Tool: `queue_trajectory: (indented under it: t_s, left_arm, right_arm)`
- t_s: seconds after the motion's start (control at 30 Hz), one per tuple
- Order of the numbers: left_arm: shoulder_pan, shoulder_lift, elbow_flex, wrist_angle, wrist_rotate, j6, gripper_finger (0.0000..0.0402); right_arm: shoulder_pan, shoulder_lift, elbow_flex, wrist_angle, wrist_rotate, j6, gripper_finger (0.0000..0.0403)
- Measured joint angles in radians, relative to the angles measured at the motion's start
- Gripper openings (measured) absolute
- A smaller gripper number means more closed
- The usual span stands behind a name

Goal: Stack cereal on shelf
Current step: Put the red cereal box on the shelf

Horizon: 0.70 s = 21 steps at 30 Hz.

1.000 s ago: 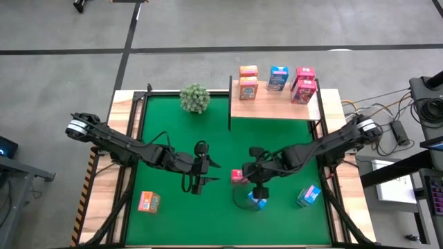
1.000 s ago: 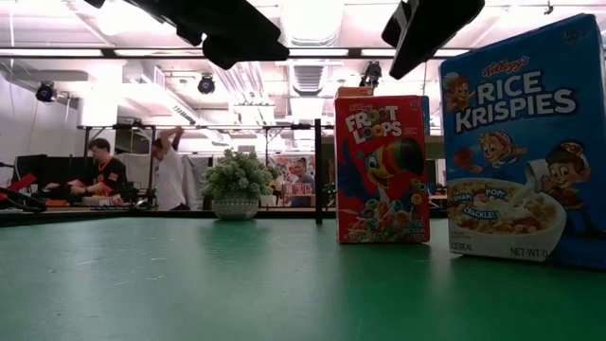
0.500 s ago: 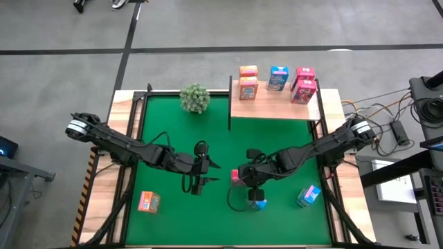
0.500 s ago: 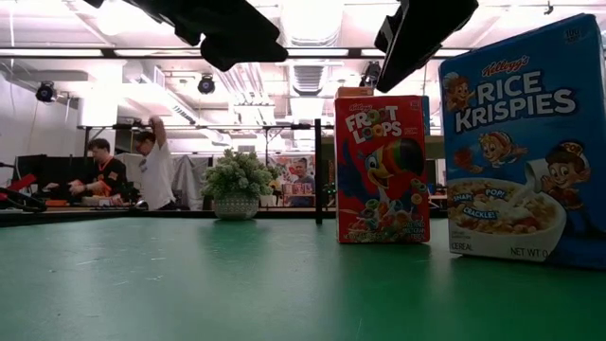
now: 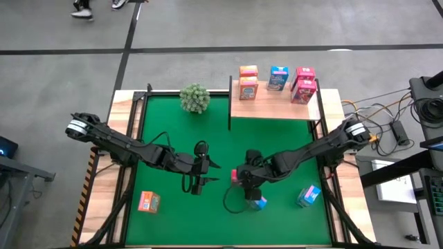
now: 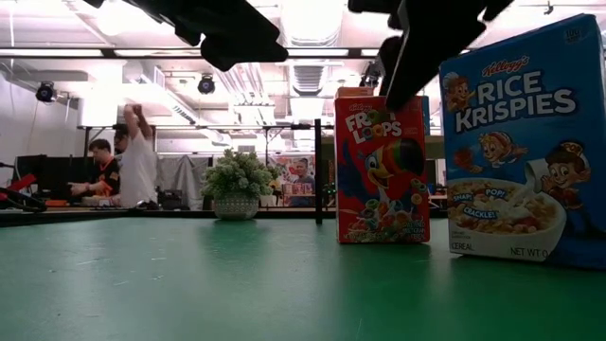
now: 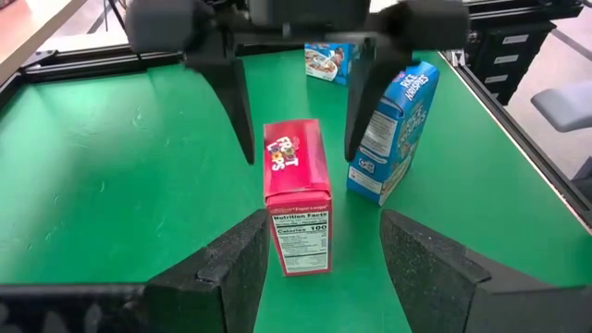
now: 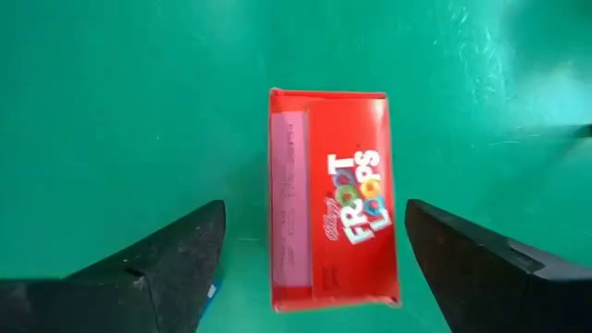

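right gripper [image 5: 239, 178]: I had it over the red Froot Loops box [image 5: 237, 176], pointing down at it, jaws spread wide, one finger past each side of the box, nothing gripped. In the right wrist view both fingers [image 8: 162, 264] stood clear of the red box, green showing between.
red Froot Loops box: upright on the green mat [image 5: 173, 131], directly under the right gripper, between its fingers and touching neither that I could see.
blue Rice Krispies box [image 5: 257, 203]: just beside the red one, on the side away from the left gripper; in the left wrist view it leaned a little.
left gripper [image 5: 214, 172]: I held it level, just short of the red box and facing it, jaws fairly wide, empty. Left wrist view showed the red box framed between its fingers [image 7: 227, 264] but farther out, not touched.
second blue box [image 5: 309, 196]: on the mat, well off to the right gripper's far side, near the table [image 5: 122, 104] edge.
orange box [image 5: 148, 202]: on the mat, well behind the left gripper, near the front corner.
shelf [image 5: 273, 109]: at the back of the table, well beyond both grippers. Five boxes on it in the high view: two orange, one blue, two red-pink.
plant [image 5: 194, 97]: back edge of the mat, just beside the shelf's black post.
room: a person [image 6: 137, 166] stood behind the table with an arm raised.
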Motion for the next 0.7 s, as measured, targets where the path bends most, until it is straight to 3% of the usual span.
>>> queue_trajectory:
  t_s: [0.2, 0.7]
  left_arm:
    - [0.000, 0.000, 0.000, 0.001, 0.000, 0.000, 0.0190]
    - [0.000, 0.000, 0.000, 0.001, 0.000, 0.000, 0.0190]
  right_arm:
    - [-0.005, 0.020, 0.000, 0.008, -0.009, 0.000, 0.0308]
    - [-0.018, 0.015, 0.000, 0.007, -0.009, -0.001, 0.0159]
